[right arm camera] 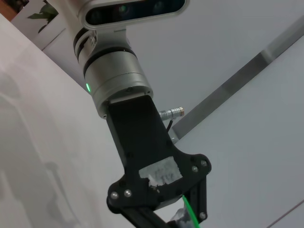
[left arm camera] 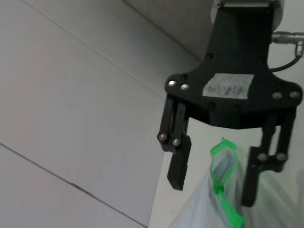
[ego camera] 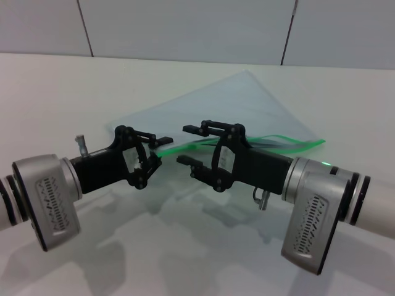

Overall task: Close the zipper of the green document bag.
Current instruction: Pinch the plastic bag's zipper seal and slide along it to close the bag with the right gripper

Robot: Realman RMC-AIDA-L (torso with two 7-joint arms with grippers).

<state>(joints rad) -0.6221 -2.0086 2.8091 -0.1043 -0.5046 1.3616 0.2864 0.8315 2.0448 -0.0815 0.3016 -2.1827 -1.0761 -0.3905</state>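
Observation:
The green document bag [ego camera: 247,105] is a translucent pouch lying at a slant on the white table, its long edge facing me. The zipper [ego camera: 290,140] runs along that edge as a bright green strip and gapes open toward the right. My left gripper [ego camera: 157,156] is shut on the strip's left end. My right gripper [ego camera: 188,145] is open just beside it, one finger above the strip and one below. The left wrist view shows the right gripper [left arm camera: 212,190] open with the zipper [left arm camera: 219,164] between its fingers. In the right wrist view a bit of zipper [right arm camera: 189,211] shows under the left arm's hand.
The white table [ego camera: 74,92] stretches around the bag, with a grey panelled wall [ego camera: 185,24] behind it. Both forearms reach in from the front corners and meet over the bag's near edge.

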